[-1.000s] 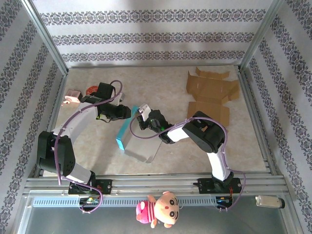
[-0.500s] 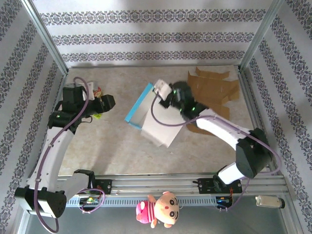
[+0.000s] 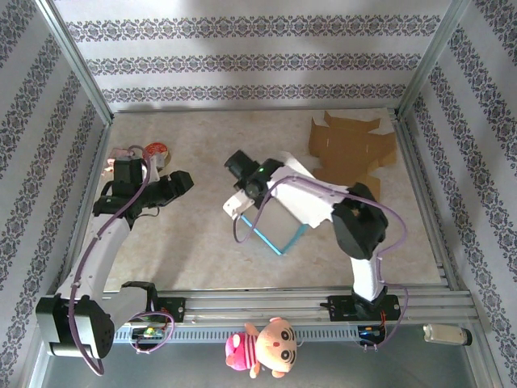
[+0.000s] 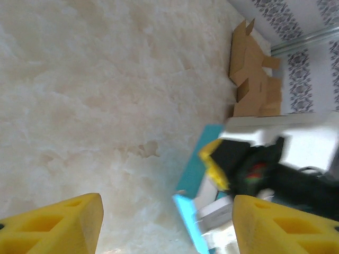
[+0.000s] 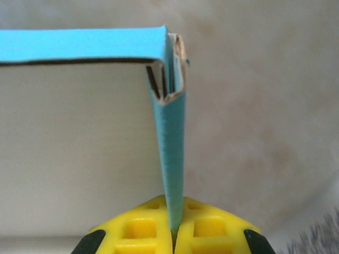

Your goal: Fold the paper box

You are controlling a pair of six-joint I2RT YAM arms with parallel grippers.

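The paper box (image 3: 271, 245), white with blue edges, hangs partly opened over the middle of the table. My right gripper (image 3: 242, 214) is shut on one of its edges. In the right wrist view the yellow fingers (image 5: 137, 230) pinch a thin blue panel (image 5: 172, 159) that runs up to a folded corner. My left gripper (image 3: 182, 179) is off to the left, apart from the box. Its jaws stand open with nothing between them (image 4: 167, 227). The left wrist view has the box's blue edge (image 4: 197, 169) ahead of that gripper.
Flat brown cardboard (image 3: 351, 145) lies at the back right, also in the left wrist view (image 4: 254, 79). Small items (image 3: 153, 151) sit by the left wall. A plush doll (image 3: 266, 347) lies on the front rail. Metal frame posts stand at both sides.
My right arm swung the box out toward the back, then brought it in to the table's middle. My left gripper pulled away to the left and opened.
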